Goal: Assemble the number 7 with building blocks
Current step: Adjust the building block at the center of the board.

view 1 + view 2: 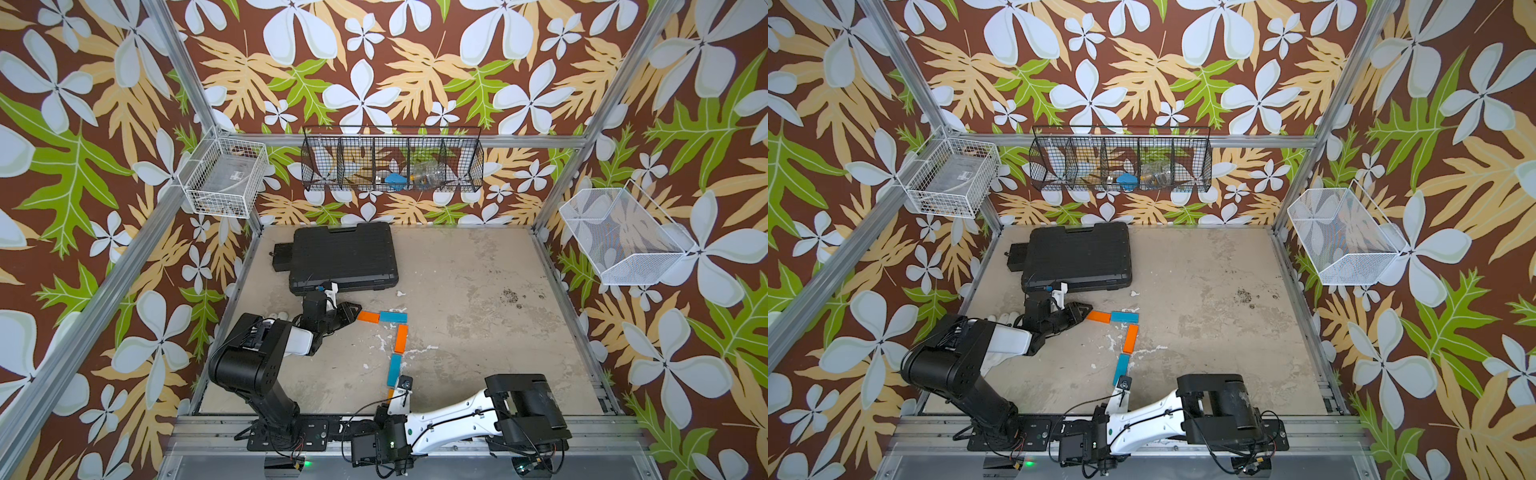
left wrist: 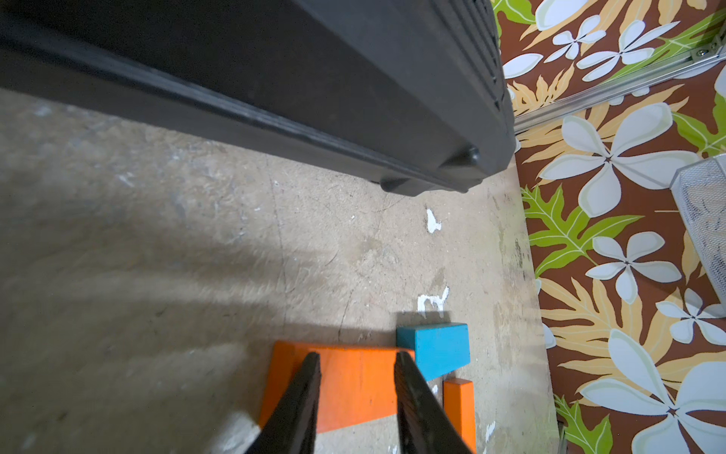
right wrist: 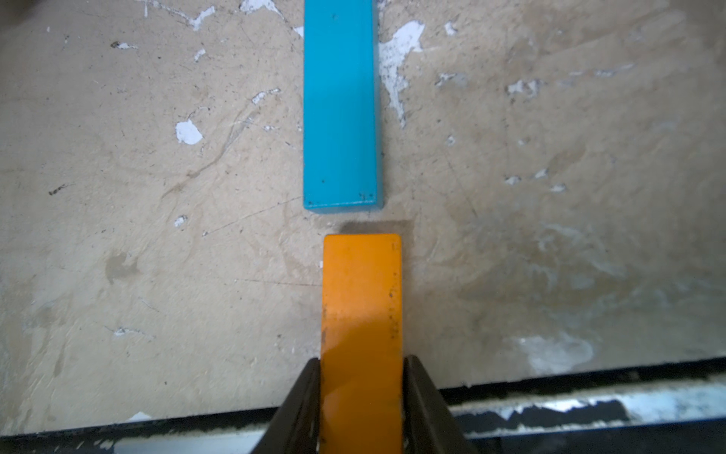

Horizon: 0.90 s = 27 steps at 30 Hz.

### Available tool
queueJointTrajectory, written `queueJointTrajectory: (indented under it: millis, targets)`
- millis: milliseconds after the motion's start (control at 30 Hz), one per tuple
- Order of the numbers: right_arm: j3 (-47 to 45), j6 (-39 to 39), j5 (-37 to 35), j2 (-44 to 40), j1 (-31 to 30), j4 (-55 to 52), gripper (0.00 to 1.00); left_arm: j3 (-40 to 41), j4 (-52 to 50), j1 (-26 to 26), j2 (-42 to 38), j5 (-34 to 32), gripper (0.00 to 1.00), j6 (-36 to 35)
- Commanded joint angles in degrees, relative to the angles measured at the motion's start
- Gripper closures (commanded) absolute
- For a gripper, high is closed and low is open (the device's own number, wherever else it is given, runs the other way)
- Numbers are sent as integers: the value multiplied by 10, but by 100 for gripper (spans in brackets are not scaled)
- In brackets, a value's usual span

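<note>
Scuffed table [image 1: 478, 299]: you're clasping the last orange bar [image 3: 361, 291] in the right tool [image 3: 361, 359] to finish the number 7 [image 1: 401, 336] stem, left tool [image 2: 355, 355] idling narrowly open.

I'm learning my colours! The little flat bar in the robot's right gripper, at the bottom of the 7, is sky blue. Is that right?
Not quite. What sits in the right gripper, at the bottom of the 7, is a bright orange flat bar, not a sky blue one. The right wrist view shows it. The sky blue flat bar lies just beyond its end, with a small gap between them.
</note>
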<state>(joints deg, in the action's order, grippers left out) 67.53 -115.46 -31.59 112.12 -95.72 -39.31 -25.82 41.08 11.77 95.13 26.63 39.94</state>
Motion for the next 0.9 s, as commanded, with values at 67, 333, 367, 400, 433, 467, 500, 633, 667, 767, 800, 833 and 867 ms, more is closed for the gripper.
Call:
queueJointTrajectory:
  millis: [67, 333, 367, 400, 433, 467, 500, 633, 667, 767, 800, 833, 867]
  targets:
    - [2, -6, 69, 15, 0, -38, 56, -1, -13, -3, 3, 3, 64, -2]
    - [12, -2, 52, 14, 0, -55, 43, -2, -11, -2, 6, 3, 64, -2]
    - [17, -1, 46, 14, 0, -62, 41, -2, -12, -3, 6, 3, 64, -2]
    - [22, 2, 41, 16, -1, -69, 40, -2, -12, -2, 6, 3, 64, -2]
    - [32, 10, 31, 17, 0, -78, 39, -2, -12, -2, 7, 3, 64, -2]
    - [45, 25, 19, 22, 0, -87, 38, -3, -12, -2, 6, 3, 64, -2]
    - [57, 35, 8, 27, -1, -98, 37, -3, -12, -3, 6, 3, 65, -3]
    - [122, 70, -44, 41, 0, -159, 35, -2, -13, -3, 6, 2, 64, -4]
    - [133, 68, -56, 39, 0, -176, 35, -2, -13, -3, 6, 2, 64, -4]
    - [134, 83, -89, 17, -1, -182, 35, -3, -13, -3, 8, 2, 64, -4]
    - [129, 90, -95, 9, -1, -175, 35, -4, -13, -3, 8, 3, 64, -4]
    - [122, 94, -99, 1, 0, -169, 35, -4, -13, -3, 8, 2, 64, -4]
    - [113, 92, -98, -4, 0, -163, 35, -3, -13, -3, 8, 3, 64, -4]
